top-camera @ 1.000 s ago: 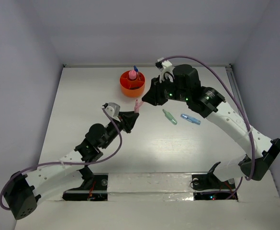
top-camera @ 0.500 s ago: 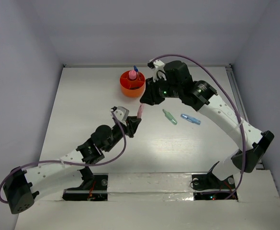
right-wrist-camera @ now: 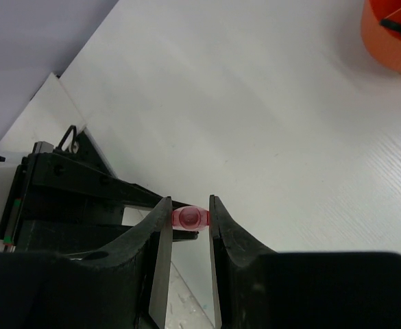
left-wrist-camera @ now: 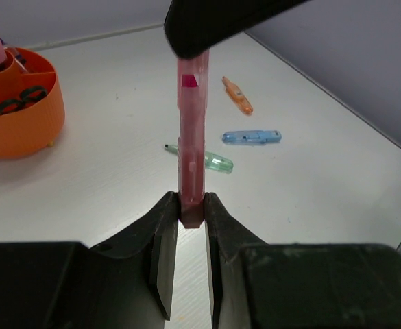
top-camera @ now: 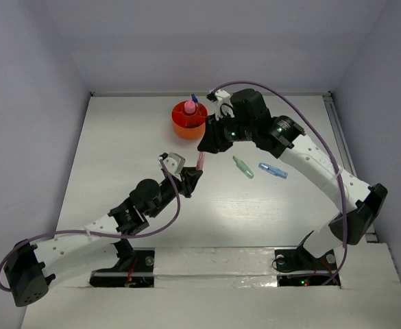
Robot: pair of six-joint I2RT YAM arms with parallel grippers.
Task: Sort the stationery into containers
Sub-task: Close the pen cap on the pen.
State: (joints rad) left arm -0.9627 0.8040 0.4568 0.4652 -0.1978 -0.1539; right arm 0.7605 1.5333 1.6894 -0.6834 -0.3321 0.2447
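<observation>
White table (top-camera: 118, 137) | pink pen (left-wrist-camera: 190, 137) clamped: left gripper (left-wrist-camera: 191, 205), right gripper (right-wrist-camera: 190, 216) | top hidden

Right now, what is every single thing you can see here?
orange tub: one, orange, far part of the table.
pink piece: one, pink, standing in the tub.
blue pen: one, blue, at the tub's far edge.
scissors: one pair, dark handles, in a tub compartment.
pink marker: one, pink, held between both tools.
green capsule: one, green, on the table.
blue capsule: one, blue, right of the green one.
orange capsule: one, orange, on the table.
table: one, white.
left tool: black, shut on the marker.
right tool: black, shut on its other end.
</observation>
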